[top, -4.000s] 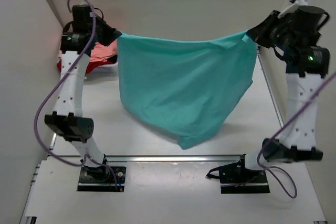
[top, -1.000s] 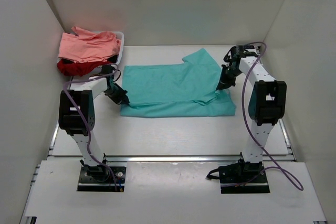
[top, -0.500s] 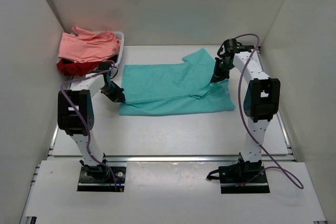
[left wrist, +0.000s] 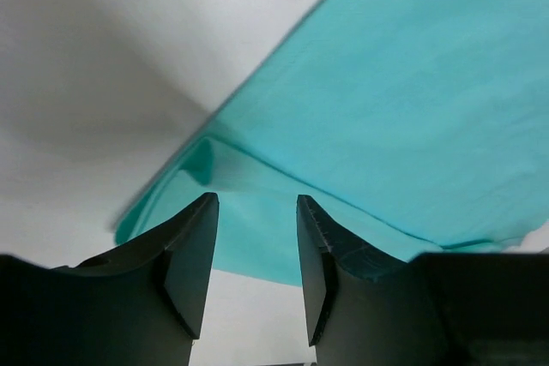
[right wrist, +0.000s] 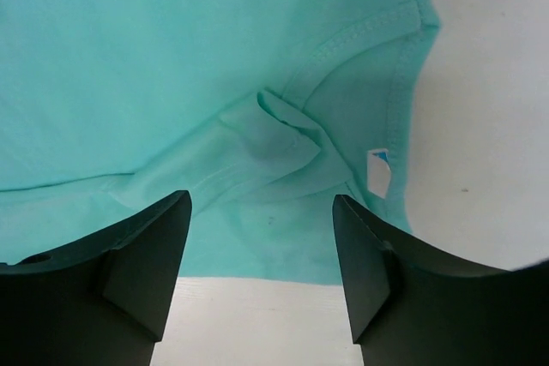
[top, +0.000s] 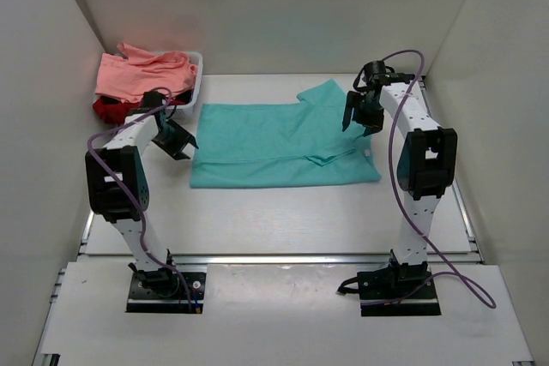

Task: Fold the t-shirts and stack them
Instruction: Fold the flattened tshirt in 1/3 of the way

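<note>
The teal shirt (top: 266, 147) is laid folded beneath the left hand (left wrist: 256, 273) and right hand (right wrist: 262, 273), both open and empty. An edge grip is likely needed for the next fold.

Dark red t-shirt (top: 104, 111) lay mostly hidden under salmon pink t-shirt (top: 141, 75), basket (top: 198, 75) showed only a rim, teal t-shirt (right wrist: 171, 57) ran off both wrist views, neck label (right wrist: 377, 174) was unreadable.

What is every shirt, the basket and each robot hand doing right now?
teal t-shirt: folded, lying flat.
salmon pink t-shirt: crumpled, on top in the basket.
dark red t-shirt: crumpled under the pink one.
white basket: holds shirts.
left gripper: open, holding nothing.
right gripper: open, holding nothing.
</note>
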Controlling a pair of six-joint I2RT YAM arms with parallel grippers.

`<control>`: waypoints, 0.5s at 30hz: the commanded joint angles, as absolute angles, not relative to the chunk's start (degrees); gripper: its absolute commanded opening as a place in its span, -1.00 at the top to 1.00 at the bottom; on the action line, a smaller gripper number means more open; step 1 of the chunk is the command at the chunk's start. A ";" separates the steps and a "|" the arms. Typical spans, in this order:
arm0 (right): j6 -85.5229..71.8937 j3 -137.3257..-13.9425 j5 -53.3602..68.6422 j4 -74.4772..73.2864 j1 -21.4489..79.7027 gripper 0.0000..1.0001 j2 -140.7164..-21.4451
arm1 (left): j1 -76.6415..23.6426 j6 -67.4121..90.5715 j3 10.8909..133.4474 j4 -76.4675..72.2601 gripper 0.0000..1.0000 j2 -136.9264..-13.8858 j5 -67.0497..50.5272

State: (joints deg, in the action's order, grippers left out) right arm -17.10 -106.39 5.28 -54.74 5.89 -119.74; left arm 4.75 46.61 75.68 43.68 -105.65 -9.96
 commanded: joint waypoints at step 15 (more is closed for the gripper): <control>-18.20 -76.92 3.08 -35.43 12.74 -0.14 -109.25 | -11.86 43.42 73.75 40.43 0.19 -110.11 3.06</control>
State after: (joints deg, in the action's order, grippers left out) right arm -17.58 -80.68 3.68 -42.76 12.47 -111.33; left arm -11.66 43.48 76.55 40.29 -107.28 -3.18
